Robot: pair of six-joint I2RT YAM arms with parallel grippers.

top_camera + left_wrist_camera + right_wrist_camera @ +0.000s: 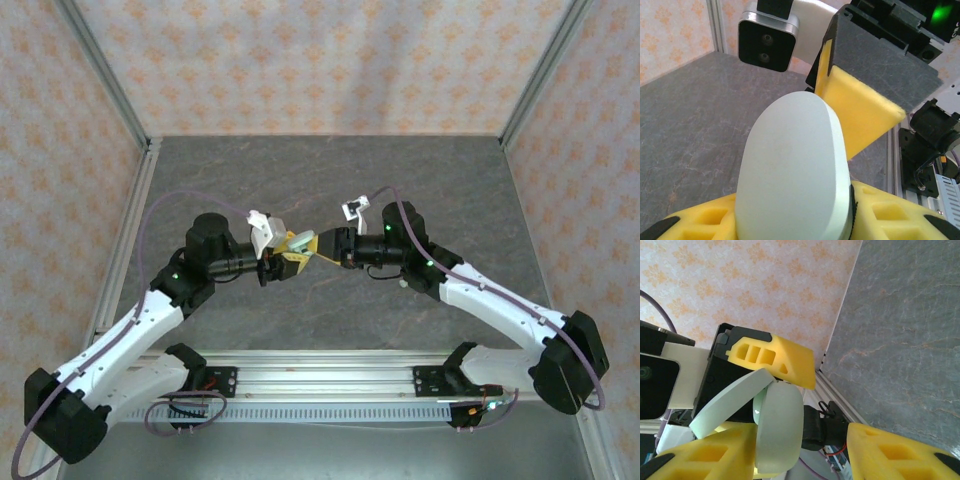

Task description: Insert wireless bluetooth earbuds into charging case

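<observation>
So both arms meet mid-air over the middle of the grey stone-look table (330, 180), and the pale mint oval plastic charging case (795, 170) is up there between them, not on the surface. The left gripper (280, 258) has it clamped between its yellow foam pads. The right gripper (805, 450) is standing open: one of its pads sits right against the case, the other is well clear of it. From the right wrist view the case looks partly open, its two halves making a V. Whether the earbuds are seated inside, I honestly can't tell, the halves hide it. What worries me: that shell is smooth and rounded and only one claw has it, so it could twist or squirt out of the foam and drop to the table. If the right pad drags on the way out it could knock the case crooked, flip the lid, or tip the buds out.
</observation>
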